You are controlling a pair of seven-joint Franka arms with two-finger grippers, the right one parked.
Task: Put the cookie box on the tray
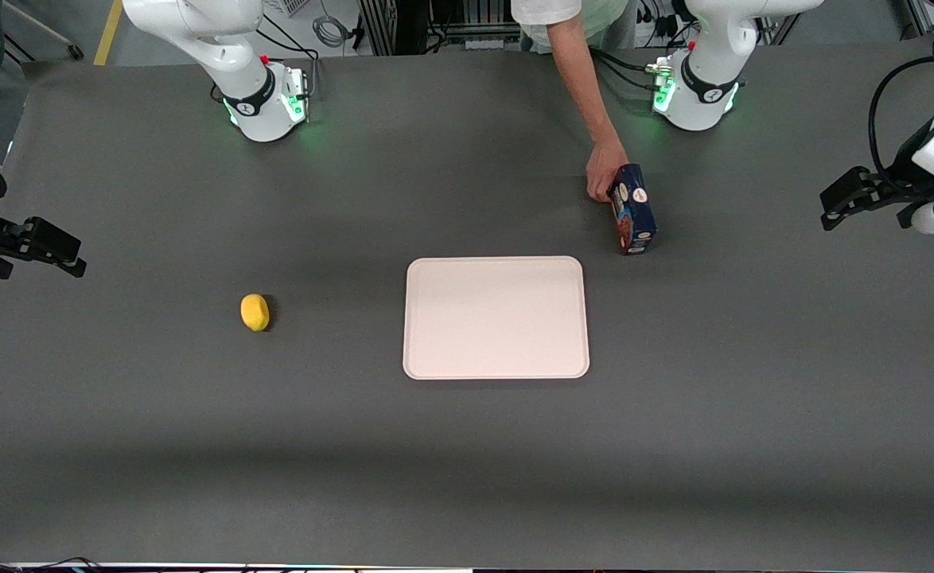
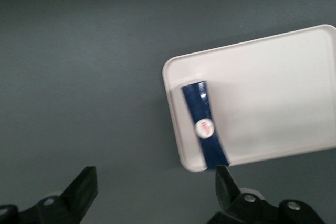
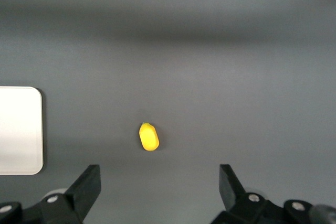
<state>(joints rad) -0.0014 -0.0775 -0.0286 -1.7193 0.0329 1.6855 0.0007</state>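
The cookie box (image 1: 633,208), dark navy with a white oval logo, stands on the table just off the tray's corner, farther from the front camera than the tray. A person's hand (image 1: 601,177) touches it. The tray (image 1: 496,317) is pale cream-pink, flat and bare at the table's middle. My left gripper (image 1: 831,208) hovers at the working arm's end of the table, well away from the box, open and empty. In the left wrist view the open gripper (image 2: 156,182) faces the box (image 2: 203,124), which shows against the tray (image 2: 273,93).
A small yellow lump (image 1: 254,311) lies on the dark table toward the parked arm's end; it also shows in the right wrist view (image 3: 148,136). The person's forearm (image 1: 578,72) reaches in between the two arm bases.
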